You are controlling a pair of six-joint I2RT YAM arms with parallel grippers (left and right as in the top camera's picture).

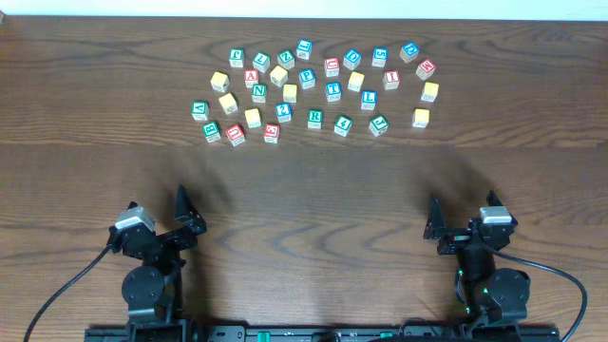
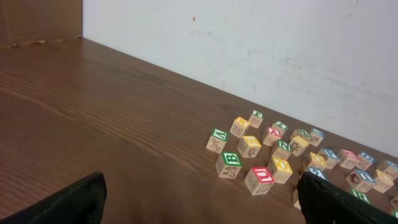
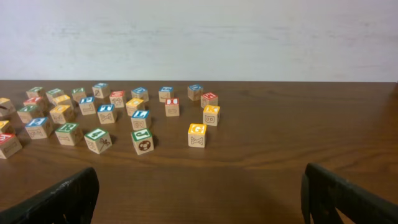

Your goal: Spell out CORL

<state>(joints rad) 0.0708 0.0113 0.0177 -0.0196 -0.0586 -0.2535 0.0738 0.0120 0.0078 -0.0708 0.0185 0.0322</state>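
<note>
Several wooden letter blocks (image 1: 313, 90) with coloured faces lie scattered in a cluster at the far middle of the table. Among them I read a green R block (image 1: 314, 118) and a blue L block (image 1: 368, 99); most other letters are too small to tell. My left gripper (image 1: 179, 220) is open and empty near the front left, far from the blocks. My right gripper (image 1: 454, 228) is open and empty near the front right. The left wrist view (image 2: 202, 199) shows the cluster ahead to the right. The right wrist view (image 3: 199, 193) shows it ahead to the left.
The dark wooden table (image 1: 304, 199) runs between the grippers and the blocks. A white wall (image 3: 199, 37) stands behind the far edge. A yellow block (image 3: 197, 134) is the nearest one in front of the right gripper; a red-topped block (image 2: 259, 179) is near the left one.
</note>
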